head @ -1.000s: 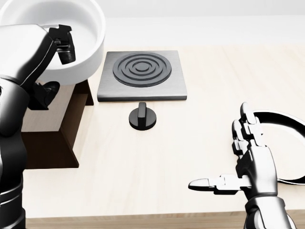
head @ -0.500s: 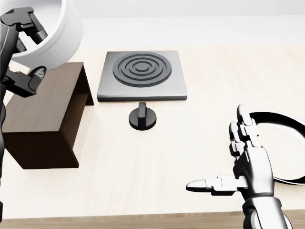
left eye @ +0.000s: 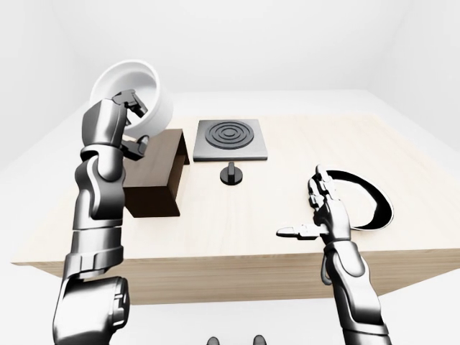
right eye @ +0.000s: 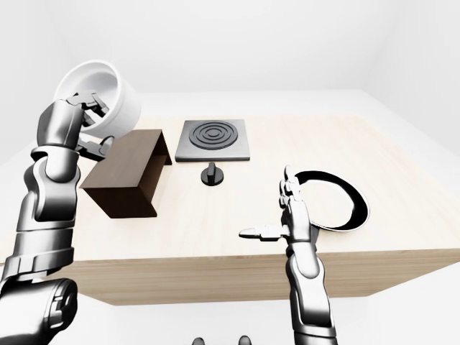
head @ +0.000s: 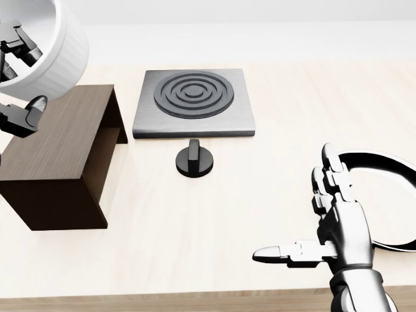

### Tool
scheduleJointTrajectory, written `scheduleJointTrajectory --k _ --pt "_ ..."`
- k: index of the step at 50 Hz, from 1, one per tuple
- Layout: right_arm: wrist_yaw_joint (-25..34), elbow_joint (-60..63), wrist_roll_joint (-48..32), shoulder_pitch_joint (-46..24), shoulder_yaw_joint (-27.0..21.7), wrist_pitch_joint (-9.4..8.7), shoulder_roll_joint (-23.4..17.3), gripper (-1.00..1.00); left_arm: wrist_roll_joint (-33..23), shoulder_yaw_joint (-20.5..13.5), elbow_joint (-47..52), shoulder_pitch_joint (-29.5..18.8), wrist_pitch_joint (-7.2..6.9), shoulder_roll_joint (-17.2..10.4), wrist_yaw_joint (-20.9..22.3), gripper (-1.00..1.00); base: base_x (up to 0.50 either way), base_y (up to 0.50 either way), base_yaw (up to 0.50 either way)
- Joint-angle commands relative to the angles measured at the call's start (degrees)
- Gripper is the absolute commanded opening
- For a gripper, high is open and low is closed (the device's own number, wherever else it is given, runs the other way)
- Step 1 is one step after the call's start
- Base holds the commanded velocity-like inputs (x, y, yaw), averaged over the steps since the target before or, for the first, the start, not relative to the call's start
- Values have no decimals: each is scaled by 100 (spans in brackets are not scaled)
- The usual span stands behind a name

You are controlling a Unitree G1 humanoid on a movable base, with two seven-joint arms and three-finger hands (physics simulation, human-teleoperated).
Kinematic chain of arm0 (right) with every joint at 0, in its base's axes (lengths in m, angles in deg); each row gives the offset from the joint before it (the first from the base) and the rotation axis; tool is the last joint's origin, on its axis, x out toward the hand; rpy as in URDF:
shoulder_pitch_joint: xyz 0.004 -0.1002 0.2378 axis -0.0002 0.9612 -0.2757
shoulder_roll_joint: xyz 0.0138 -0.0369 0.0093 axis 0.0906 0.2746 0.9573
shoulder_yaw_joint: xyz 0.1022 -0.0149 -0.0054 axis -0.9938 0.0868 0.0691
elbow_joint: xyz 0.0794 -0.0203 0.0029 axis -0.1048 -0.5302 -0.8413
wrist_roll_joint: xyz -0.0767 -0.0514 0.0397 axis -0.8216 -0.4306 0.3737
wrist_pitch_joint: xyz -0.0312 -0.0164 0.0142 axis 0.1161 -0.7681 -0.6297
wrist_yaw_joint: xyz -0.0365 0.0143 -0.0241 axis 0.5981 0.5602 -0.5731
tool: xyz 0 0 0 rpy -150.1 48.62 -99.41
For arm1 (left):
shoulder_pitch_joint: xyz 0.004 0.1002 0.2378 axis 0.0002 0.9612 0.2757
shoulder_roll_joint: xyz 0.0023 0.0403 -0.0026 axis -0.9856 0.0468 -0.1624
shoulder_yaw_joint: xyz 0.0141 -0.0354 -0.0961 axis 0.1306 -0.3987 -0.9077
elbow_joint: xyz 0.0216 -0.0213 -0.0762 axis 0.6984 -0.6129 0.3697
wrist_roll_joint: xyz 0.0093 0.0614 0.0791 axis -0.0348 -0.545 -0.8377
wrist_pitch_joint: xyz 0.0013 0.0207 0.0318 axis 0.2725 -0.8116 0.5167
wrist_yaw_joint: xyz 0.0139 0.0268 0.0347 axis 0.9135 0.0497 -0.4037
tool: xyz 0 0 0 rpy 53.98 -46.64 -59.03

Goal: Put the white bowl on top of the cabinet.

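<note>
White bowl (right eye: 97, 93) is gripped at its rim, apparently, by left hand (right eye: 88, 122), tilted above cabinet (head: 58, 153); levelling and lowering are needed next. Right hand (head: 328, 224) is held open, empty.

One white bowl (right eye: 108, 97), one cabinet (head: 55, 156), one burner plate (head: 194, 102), one knob (head: 194, 159), two hands (head: 335, 221).

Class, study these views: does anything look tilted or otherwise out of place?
Yes. The white bowl is held tipped on its side in the left hand, above the dark cabinet, not yet resting on it.
</note>
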Motion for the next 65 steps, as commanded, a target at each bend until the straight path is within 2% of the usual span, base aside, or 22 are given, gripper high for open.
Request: scheduleJointTrajectory --k 1,16,36,65 --pt "4 34 -14 28 13 0 6 100 375 -87 -574 -159 0 -153 -648 -100 0 0 0" --pt "-5 -4 -32 7 22 0 8 100 653 -58 -1179 -256 0 -284 -919 -100 0 0 0" --pt "-34 -105 -74 -24 63 0 18 100 822 37 -2185 -513 0 -268 -1365 -100 0 0 0" --pt "-31 -268 -99 -72 79 0 7 100 902 139 -2627 -638 0 -169 -1606 -100 0 0 0"
